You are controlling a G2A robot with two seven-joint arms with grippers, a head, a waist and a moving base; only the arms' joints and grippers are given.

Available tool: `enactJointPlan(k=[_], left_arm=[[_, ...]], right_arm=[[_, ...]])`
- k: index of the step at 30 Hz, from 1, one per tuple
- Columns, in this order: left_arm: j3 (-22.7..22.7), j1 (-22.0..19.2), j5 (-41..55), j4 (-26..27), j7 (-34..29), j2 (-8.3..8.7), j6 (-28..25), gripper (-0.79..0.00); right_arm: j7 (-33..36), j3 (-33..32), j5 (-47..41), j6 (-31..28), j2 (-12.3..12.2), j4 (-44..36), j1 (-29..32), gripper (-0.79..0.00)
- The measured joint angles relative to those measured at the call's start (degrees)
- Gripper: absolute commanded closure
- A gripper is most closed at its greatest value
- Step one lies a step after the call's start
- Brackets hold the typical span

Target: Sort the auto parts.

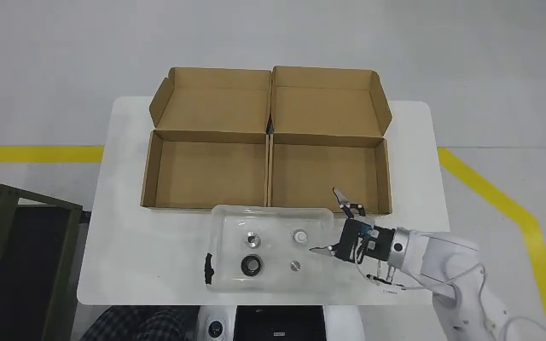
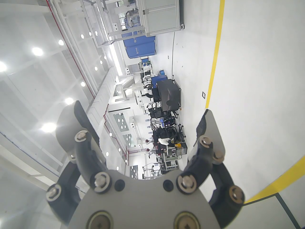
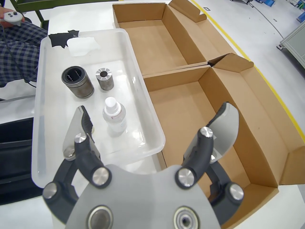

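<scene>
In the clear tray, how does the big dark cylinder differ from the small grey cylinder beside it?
The big dark cylinder is wider and taller than the small grey cylinder. The dark one has a wide open bore; the grey one's top face shows just a small dark hole. Both stand upright in the clear tray, apart.

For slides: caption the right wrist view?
Open right gripper by clear tray holding parts, two cardboard boxes beside it.
</scene>
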State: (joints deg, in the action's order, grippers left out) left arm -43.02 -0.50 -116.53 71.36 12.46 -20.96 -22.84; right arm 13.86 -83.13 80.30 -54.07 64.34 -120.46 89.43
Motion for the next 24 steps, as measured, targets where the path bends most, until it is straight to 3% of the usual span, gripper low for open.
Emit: enactJointPlan(k=[24], left_arm=[[0.0,0.0,0.0,0.0,0.0,0.00,0.0,-0.785]], right_arm=[[8.0,10.0,2.4,-0.1,-0.8,0.5,-3.0,-0.785]])
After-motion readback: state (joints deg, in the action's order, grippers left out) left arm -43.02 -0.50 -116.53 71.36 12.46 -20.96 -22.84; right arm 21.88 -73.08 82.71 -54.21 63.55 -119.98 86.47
